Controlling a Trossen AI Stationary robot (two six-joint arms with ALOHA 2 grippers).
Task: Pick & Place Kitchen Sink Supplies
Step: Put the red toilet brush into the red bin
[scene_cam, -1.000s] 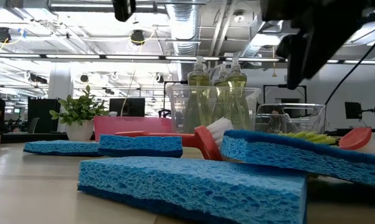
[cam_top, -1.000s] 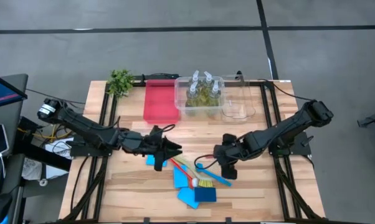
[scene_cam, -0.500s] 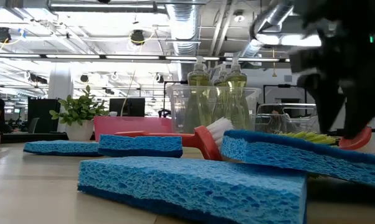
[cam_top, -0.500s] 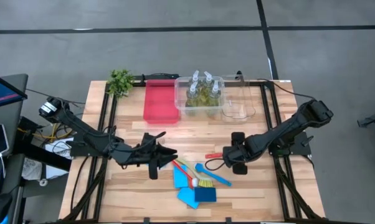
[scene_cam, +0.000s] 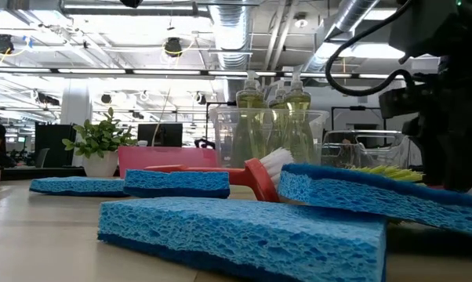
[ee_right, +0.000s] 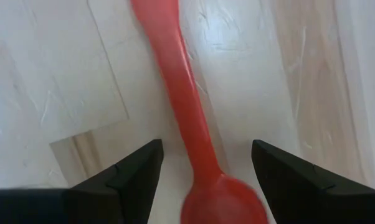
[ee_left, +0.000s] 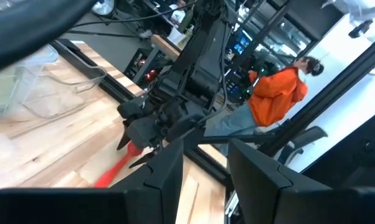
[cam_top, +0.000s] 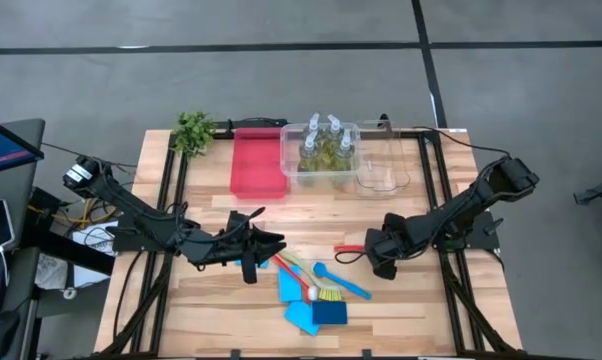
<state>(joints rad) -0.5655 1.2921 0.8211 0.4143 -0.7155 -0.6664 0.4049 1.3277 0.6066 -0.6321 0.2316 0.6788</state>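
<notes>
End effector on my right arm hung low over the wooden surface, fingers spread wide astride a red spoon handle, not gripping it. My left end effector sat half open, empty, beside the blue sponges.

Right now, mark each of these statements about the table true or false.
1. The right gripper is over a red spoon handle, its fingers open on either side of it. True.
2. The bottles lie scattered on the table. False: they stand in a clear bin.
3. The red tray holds a sponge. False: it holds nothing.
4. The plant sits at the table's far left corner. True.
5. The left gripper is over the clear bin. False: it is near the blue sponges.
</notes>
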